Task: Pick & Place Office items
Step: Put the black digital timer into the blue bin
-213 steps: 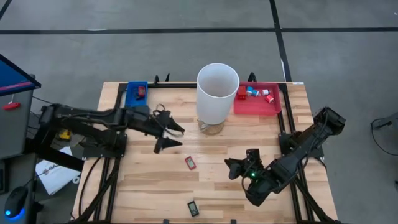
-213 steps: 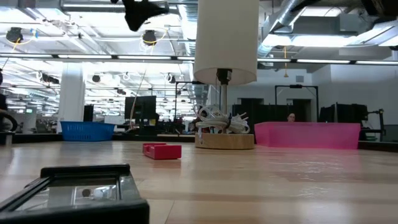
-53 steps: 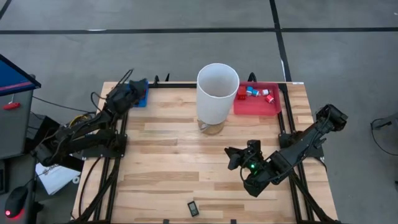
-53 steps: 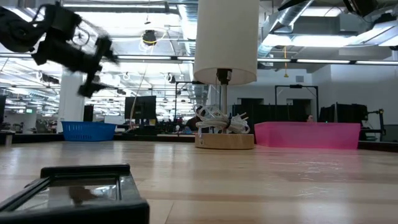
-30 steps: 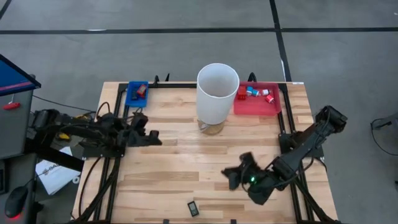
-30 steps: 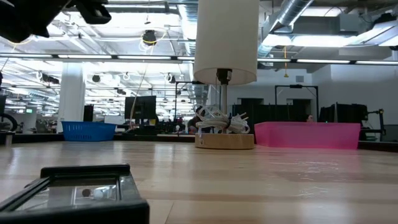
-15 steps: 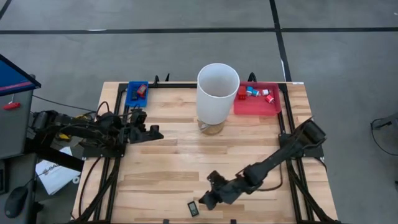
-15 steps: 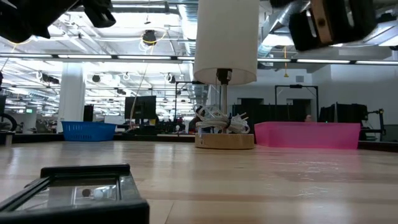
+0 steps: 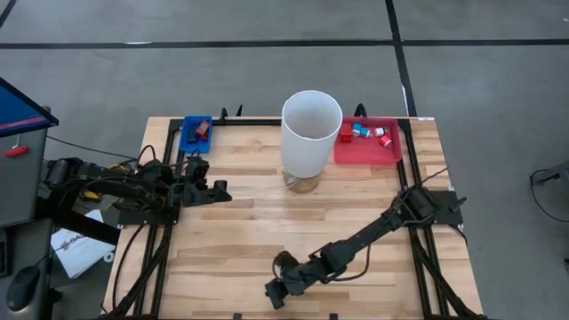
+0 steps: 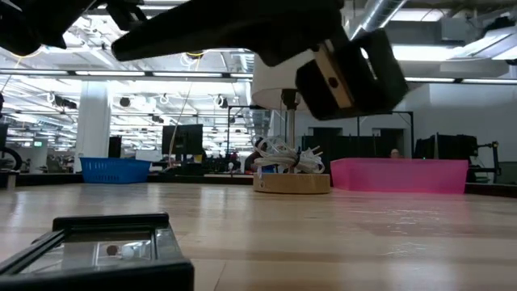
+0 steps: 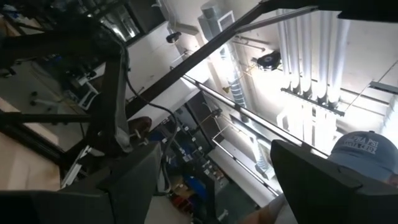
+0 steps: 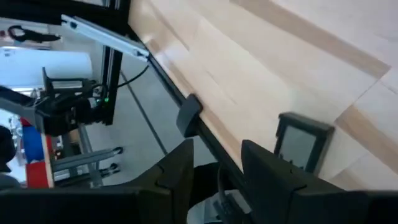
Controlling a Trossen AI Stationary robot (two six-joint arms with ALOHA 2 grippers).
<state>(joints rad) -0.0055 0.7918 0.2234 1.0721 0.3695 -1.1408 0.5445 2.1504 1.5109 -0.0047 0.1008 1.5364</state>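
Observation:
One office item, a flat black rectangle [image 12: 301, 144], lies near the table's near edge [image 10: 113, 242]. My right gripper [image 9: 276, 292] reaches out low over that spot and largely hides it from above. In the right wrist view its fingers [image 12: 217, 149] stand open by a narrow gap, with the black piece just off to one side and nothing between them. My left gripper [image 9: 220, 189] waits open at the table's left side, pointing up into the room [image 11: 211, 152]. A blue tray [image 9: 196, 132] holds a red piece, and a red tray [image 9: 367, 149] holds several small pieces.
A tall white cylinder [image 9: 311, 133] on a wooden base stands at the far middle, between the two trays. The table's near edge with a black bracket [image 12: 188, 115] runs right by my right gripper. A person's cap [image 11: 367, 149] shows in the room beyond.
My right gripper has swung from the table's right middle toward the near edge and leftward, sinking and tipping down as the arm stretched out, and now stands over the black piece. The black piece has stayed where it was.

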